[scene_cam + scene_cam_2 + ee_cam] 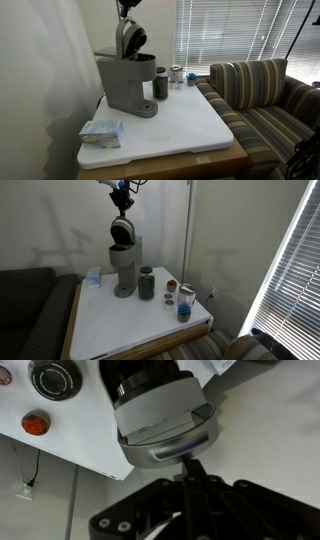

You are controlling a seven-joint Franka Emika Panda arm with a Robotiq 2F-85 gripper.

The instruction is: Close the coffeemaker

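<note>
grey coffeemaker [125, 82] stands near the wall edge of the white table [190, 125], lid [131, 40] upright. gripper [127, 8], fingers together and empty, hangs just above the lid; best pressed on the lid's top, forward and down, steadily, until it latches.

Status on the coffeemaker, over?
Gripper shut, empty, just above the raised lid. Coffeemaker open, not closed yet. Nothing blocking the lid; dark jar stands beside the base.
</note>
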